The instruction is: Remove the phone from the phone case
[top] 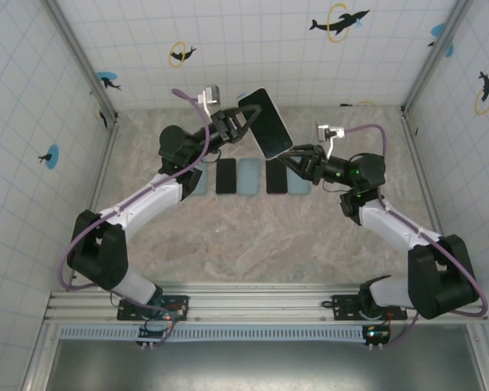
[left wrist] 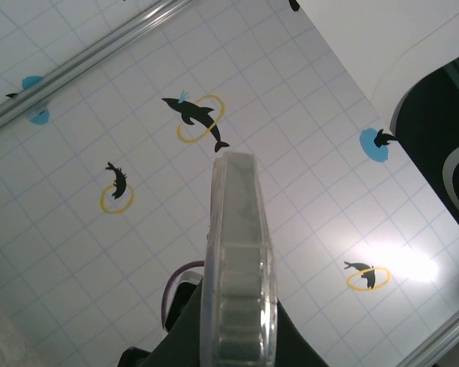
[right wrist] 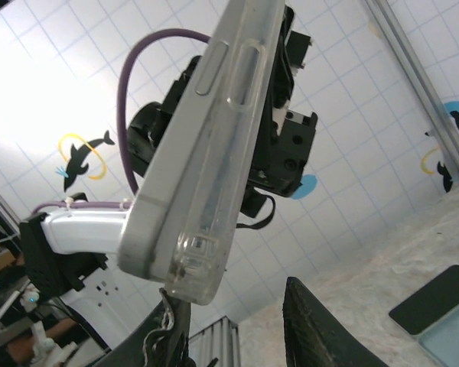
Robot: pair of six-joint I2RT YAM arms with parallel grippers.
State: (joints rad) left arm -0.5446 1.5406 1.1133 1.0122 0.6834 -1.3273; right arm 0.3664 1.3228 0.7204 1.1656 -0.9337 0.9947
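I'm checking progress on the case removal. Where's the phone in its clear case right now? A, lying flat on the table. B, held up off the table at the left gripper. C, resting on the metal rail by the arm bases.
B: the cased phone hangs tilted above the table, with one edge clamped in the left gripper.

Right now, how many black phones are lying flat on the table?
2: one black phone lies left of the middle light-blue case, the other right of it. More may lie hidden.
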